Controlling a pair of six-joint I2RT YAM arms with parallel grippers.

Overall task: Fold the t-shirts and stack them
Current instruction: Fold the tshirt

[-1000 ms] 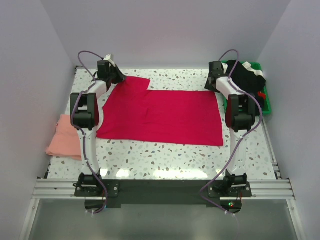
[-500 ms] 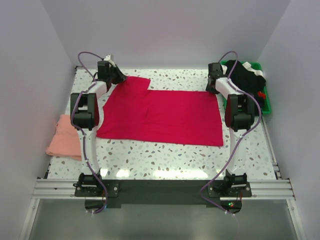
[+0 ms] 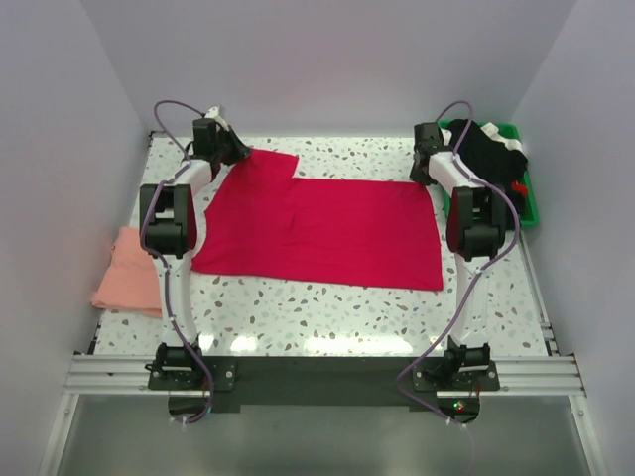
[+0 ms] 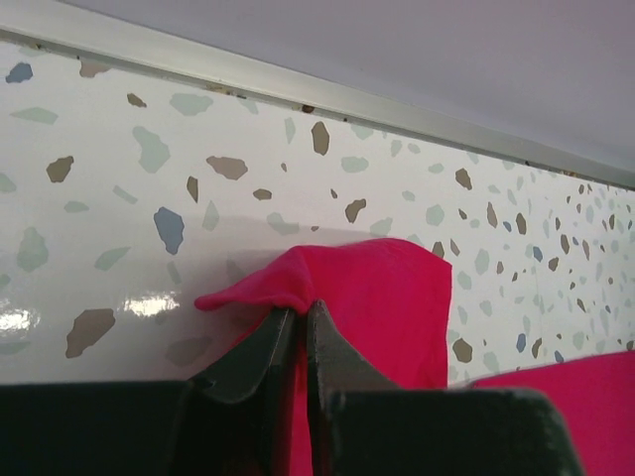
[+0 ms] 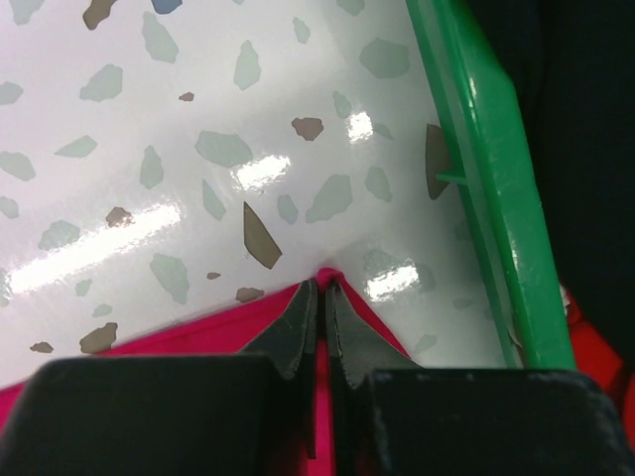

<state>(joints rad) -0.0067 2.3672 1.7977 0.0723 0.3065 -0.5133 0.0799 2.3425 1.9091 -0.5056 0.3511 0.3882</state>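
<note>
A crimson-red t-shirt lies spread flat across the middle of the speckled table. My left gripper is shut on its far left corner, a sleeve edge bunched up between the black fingers. My right gripper is shut on the shirt's far right corner, a pinch of red cloth showing at the fingertips. A pale salmon-pink t-shirt lies folded at the table's left edge, apart from both grippers.
A green plastic bin holding dark cloth stands at the far right, its green wall close beside the right gripper. A metal rail and the back wall run just beyond the left gripper. Side walls enclose the table.
My right gripper has shut on the red shirt's far right corner. The left gripper has kept its hold and neither arm has shifted noticeably.
</note>
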